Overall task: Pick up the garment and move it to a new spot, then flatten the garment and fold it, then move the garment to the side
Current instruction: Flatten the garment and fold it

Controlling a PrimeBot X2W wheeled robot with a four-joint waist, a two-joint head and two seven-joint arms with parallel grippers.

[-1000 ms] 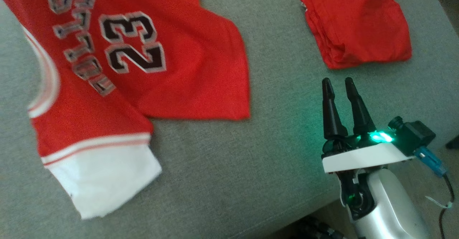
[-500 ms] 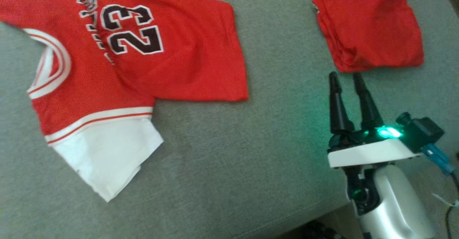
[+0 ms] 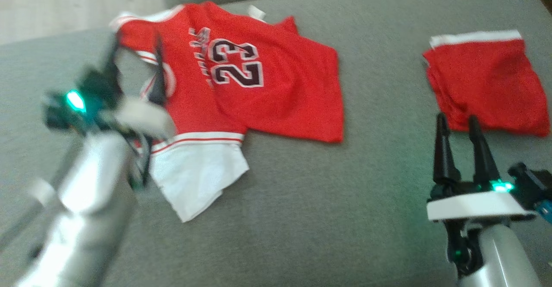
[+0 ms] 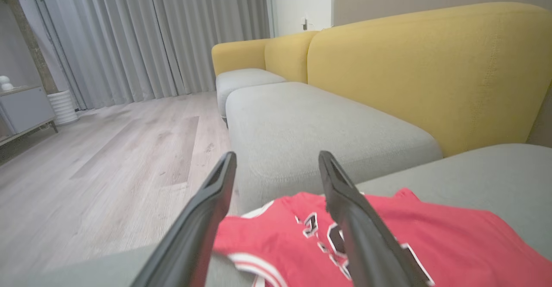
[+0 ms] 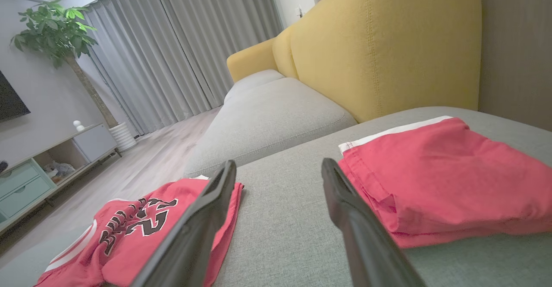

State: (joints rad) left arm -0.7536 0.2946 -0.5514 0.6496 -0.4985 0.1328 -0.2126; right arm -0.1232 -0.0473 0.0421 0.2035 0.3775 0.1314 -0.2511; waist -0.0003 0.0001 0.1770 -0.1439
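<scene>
Item: red jersey (image 3: 258,88), number 23, rumpled on grey cushion (image 3: 327,201), left of centre. Left gripper (image 3: 136,52): fingers wide, empty, over its neckline. Right gripper (image 3: 456,119): fingers apart, empty, near right, beside folded red shorts (image 3: 487,84). Flattening advice: pinch opposite edges, draw outward evenly

Home living room. Yellow-backed sofa (image 4: 431,71) with grey seat cushions (image 4: 310,123), floor-length grey curtains (image 4: 142,37), pale wood-plank floor (image 4: 108,157). Potted tree (image 5: 56,24) in a white ribbed pot by the curtains, low media cabinet (image 5: 39,170) with drawers and an open shelf, dark wall-mounted screen (image 5: 10,101) above it.
</scene>
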